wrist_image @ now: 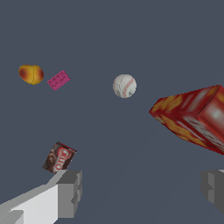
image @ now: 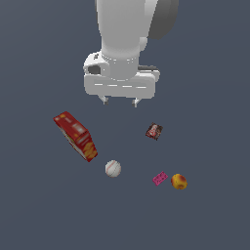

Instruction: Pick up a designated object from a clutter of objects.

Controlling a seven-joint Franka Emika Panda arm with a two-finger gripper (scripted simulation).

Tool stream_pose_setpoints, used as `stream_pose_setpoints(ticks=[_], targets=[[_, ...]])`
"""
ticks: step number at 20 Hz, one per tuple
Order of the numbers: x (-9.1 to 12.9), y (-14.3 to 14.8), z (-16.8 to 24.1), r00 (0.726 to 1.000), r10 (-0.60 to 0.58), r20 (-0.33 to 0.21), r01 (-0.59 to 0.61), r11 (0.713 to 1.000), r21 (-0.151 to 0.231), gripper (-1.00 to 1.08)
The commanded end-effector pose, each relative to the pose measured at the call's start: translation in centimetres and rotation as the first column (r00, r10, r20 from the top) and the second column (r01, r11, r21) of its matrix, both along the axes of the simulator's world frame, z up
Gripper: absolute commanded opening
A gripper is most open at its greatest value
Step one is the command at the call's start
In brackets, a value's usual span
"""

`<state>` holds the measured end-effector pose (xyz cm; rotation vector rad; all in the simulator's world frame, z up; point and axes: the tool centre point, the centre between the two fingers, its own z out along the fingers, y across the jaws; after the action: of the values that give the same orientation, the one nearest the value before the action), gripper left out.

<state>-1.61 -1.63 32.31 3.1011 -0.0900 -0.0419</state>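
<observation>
**Q:** Reading the exterior view from its left to its right, what lies on the surface?

**A:** First, the red-yellow cracker box [image: 75, 136], lying tilted, its long side running diagonally. Next, the small white baseball [image: 113, 168] with faint red stitching, just beside the box's lower yellow end but apart from it. Further toward the exterior view's right, and higher in the frame, the small dark square card [image: 154, 131]. Then the tiny pink block [image: 160, 178], and just beside it the orange-yellow fruit [image: 179, 181]; the two are near each other, with a slim gap visible between them. All rest on a plain dark grey-blue floor [image: 215, 97].

**Q:** Where is the arm?

**A:** The white arm [image: 129, 29] descends from the top of the exterior view. Its gripper [image: 120, 101] hangs above the floor, between the box and the card, and well apart from the baseball.

**Q:** How do the fingers stand?

**A:** Spread wide, with nothing between them. In the wrist view the two grey fingertips [wrist_image: 70, 192] appear at opposite sides of the frame, with bare floor in the gap.

**Q:** What else does the wrist view show?

**A:** The baseball [wrist_image: 124, 85] sits clear of all neighbours, its stitching visible. The cracker box [wrist_image: 194, 118] looms large and partly cut by the frame edge. The card [wrist_image: 59, 157] lies near one fingertip; the pink block [wrist_image: 58, 80] and fruit [wrist_image: 31, 74] lie together beyond it.
</observation>
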Motion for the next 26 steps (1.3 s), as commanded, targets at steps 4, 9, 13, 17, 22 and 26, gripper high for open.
stream_pose_setpoints(ticks=[4, 9, 13, 17, 22, 26], targets=[[0.6, -0.1, -0.7, 1.0, 0.009, 0.0, -0.009, 1.0, 0.002, 1.0], [2.1, -0.4, -2.4, 1.0, 0.029, 0.002, -0.029, 1.0, 0.007, 1.0], [3.8, -0.8, -4.5, 0.999, 0.053, 0.004, -0.053, 0.999, 0.012, 1.0], [5.8, -1.3, -7.5, 0.996, 0.083, 0.008, -0.084, 0.996, 0.018, 1.0], [8.3, -2.1, -12.0, 0.992, 0.126, 0.014, -0.126, 0.992, 0.026, 1.0], [9.8, -2.7, -15.6, 0.988, 0.156, 0.019, -0.157, 0.987, 0.031, 1.0]])
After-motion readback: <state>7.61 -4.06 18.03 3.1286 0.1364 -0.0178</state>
